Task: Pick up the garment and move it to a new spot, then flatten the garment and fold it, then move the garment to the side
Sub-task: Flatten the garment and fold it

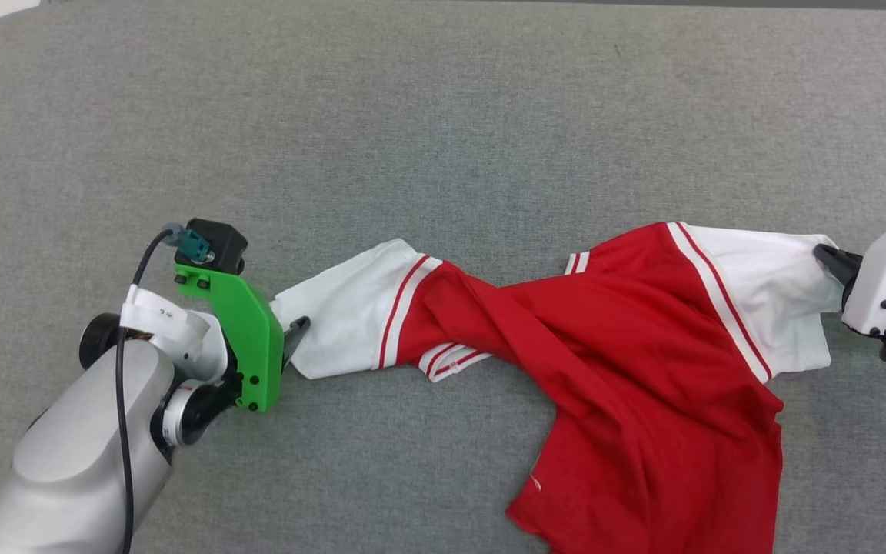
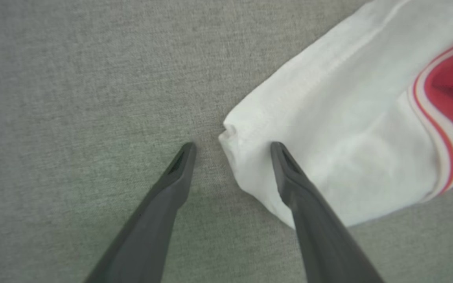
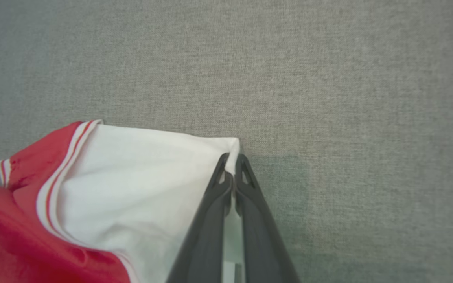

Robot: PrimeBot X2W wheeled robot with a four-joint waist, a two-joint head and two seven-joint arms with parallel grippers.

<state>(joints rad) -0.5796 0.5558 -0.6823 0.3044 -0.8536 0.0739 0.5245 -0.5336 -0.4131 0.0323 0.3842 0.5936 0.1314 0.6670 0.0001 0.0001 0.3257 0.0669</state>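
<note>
Right wrist view: the right gripper (image 3: 232,162) is fully closed, its fingers pinching the corner of one white sleeve (image 3: 151,177). The left gripper (image 2: 232,146) is spread wide and holds nothing; it straddles the corner of the other sleeve (image 2: 328,137), one finger over the cloth, one over the grey surface (image 1: 443,115). The garment (image 1: 643,346) lies twisted on the surface between both grippers, its red body bunched toward the right gripper.
</note>
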